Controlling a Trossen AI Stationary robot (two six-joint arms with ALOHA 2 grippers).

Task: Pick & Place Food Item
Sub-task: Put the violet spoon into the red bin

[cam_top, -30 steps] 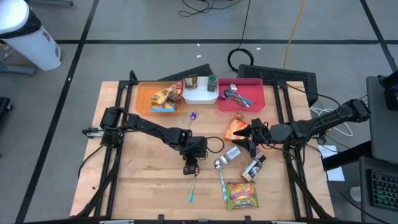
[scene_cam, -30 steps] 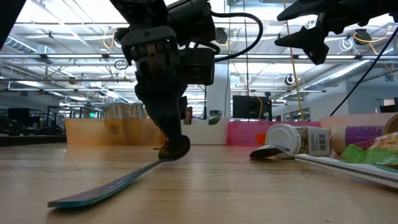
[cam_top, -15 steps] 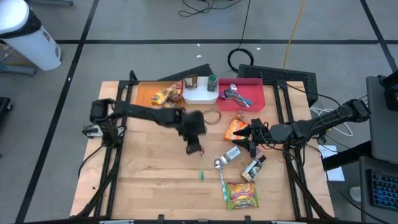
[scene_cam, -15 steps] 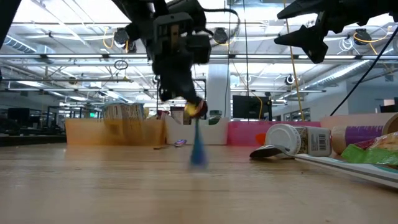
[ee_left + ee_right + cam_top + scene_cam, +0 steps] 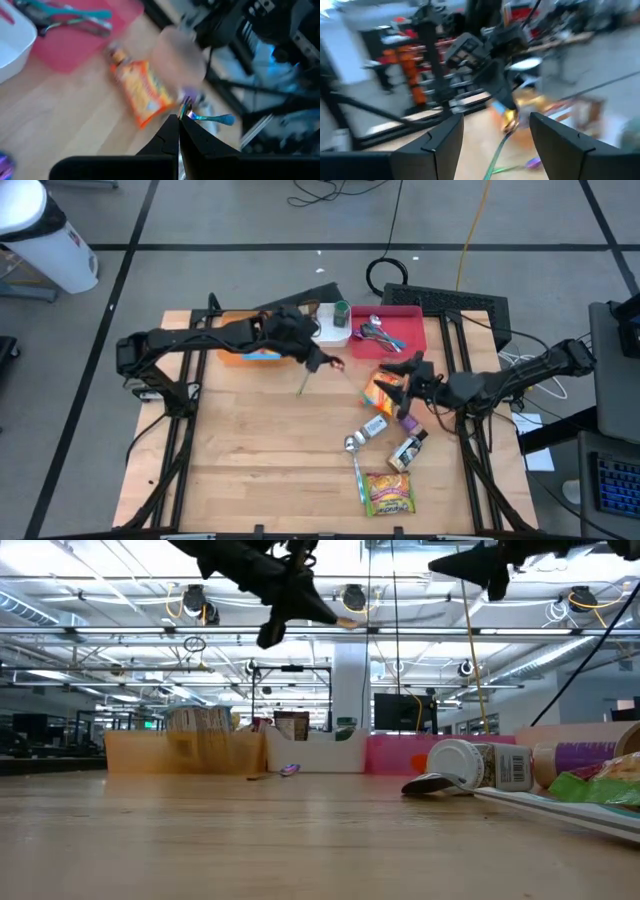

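Trouble loomed as the left claw, clamped on a thin green-handled spoon by one end, hung it over the far bench; a swing could have shaken it loose. The right claw, fingers apart, hovered over the orange snack packet, crowding the path toward the red tray.

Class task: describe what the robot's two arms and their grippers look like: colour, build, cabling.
Both arms are black, built of slim tubular links with chunkier joint housings. The left arm and right arm each carry thin dark cables along the links. The left gripper has two tapered black fingers; the right gripper has two tapered dark fingers. No markings are legible.
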